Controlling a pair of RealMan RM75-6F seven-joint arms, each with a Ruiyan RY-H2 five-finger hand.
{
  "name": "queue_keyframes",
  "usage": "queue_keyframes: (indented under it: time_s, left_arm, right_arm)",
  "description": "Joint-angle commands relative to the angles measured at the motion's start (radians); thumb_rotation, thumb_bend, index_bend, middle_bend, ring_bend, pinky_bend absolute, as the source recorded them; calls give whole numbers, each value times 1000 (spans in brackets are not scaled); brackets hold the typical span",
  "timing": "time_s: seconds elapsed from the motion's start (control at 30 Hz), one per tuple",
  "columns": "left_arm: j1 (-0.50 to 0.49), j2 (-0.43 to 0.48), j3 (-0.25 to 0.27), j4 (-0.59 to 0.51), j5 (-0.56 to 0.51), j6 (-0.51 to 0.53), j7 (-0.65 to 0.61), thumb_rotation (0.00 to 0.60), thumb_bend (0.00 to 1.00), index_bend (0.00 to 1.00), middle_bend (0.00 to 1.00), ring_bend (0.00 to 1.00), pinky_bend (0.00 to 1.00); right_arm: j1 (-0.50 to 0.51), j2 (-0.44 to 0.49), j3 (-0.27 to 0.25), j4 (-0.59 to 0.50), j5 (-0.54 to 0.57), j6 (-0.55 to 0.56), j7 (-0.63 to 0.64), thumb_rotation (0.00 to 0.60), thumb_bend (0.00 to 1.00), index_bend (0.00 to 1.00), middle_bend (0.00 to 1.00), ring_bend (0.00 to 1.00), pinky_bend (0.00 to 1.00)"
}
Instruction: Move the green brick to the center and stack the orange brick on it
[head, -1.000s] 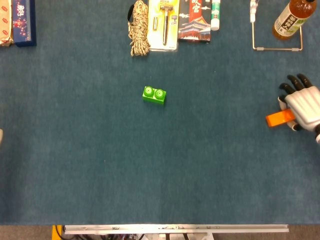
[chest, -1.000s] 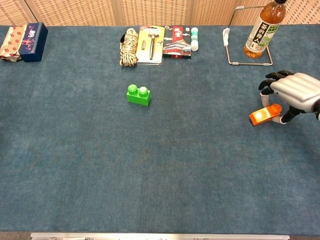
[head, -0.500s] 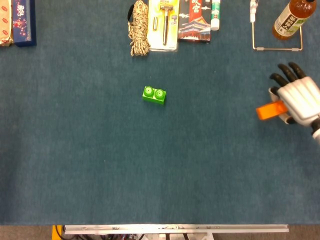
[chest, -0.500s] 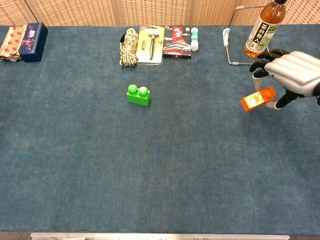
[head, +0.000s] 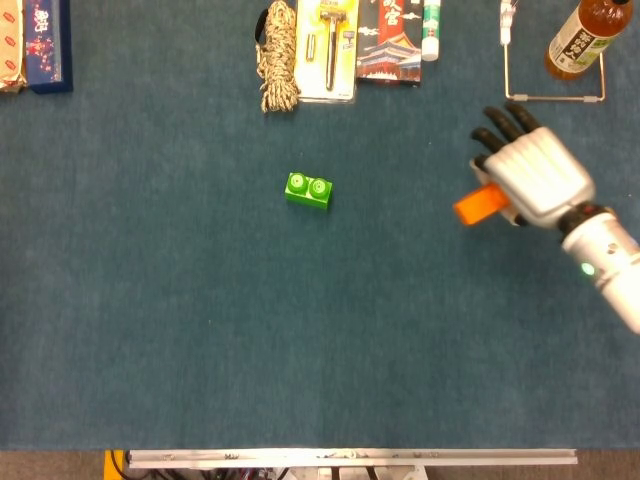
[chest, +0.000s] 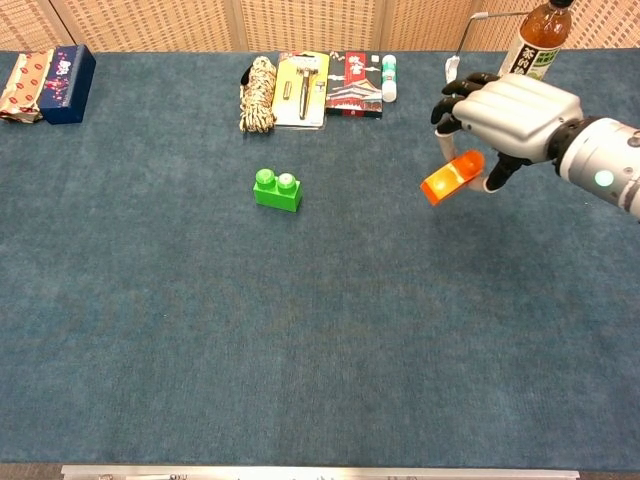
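Bright green brick (head: 308, 189) with two studs, orange brick (head: 478, 205), white right hand (head: 530, 173) tipped with black fingers (head: 503, 122), teal-blue carpeted table (head: 200, 330), beige-and-brown speckled rope coil (head: 278, 55), navy patterned box (head: 46, 45), amber bottle with green label (head: 582, 38)

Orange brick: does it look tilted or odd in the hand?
Yes. The orange brick hangs slanted in the right hand, one end lower, held above the table, well right of the green brick.

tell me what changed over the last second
The right hand lifted the orange brick off the table and carried it leftward, toward the green brick. It held the brick throughout. The green brick and the items along the far edge stayed put.
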Motion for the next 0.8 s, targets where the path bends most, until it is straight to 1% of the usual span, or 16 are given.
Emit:
queue_keyframes:
  time_s: [0.03, 0.3, 0.53, 0.7, 0.8]
  left_arm:
    - [0, 28, 10, 16, 11, -18, -36, 600, 293, 168, 170, 95, 131]
    - [-3, 83, 28, 47, 37, -46, -109, 600, 294, 168, 167, 95, 138]
    - [29, 112, 28, 77, 34, 3, -181, 600, 294, 167, 163, 96, 148]
    - [46, 132, 27, 86, 22, 19, -199, 600, 294, 167, 162, 96, 150]
    - [58, 139, 31, 91, 12, 23, -201, 600, 294, 167, 162, 96, 150]
  right_arm:
    - [39, -39, 8, 23, 39, -21, -22, 600, 232, 595, 226, 41, 72]
    - [107, -110, 4, 54, 105, -31, -61, 600, 232, 596, 226, 41, 72]
    - [169, -186, 0, 91, 171, -7, -126, 600, 237, 608, 226, 41, 72]
    - [198, -216, -1, 107, 193, 2, -134, 600, 265, 608, 226, 41, 72]
    - [208, -222, -6, 109, 196, 9, -133, 600, 265, 608, 226, 41, 72]
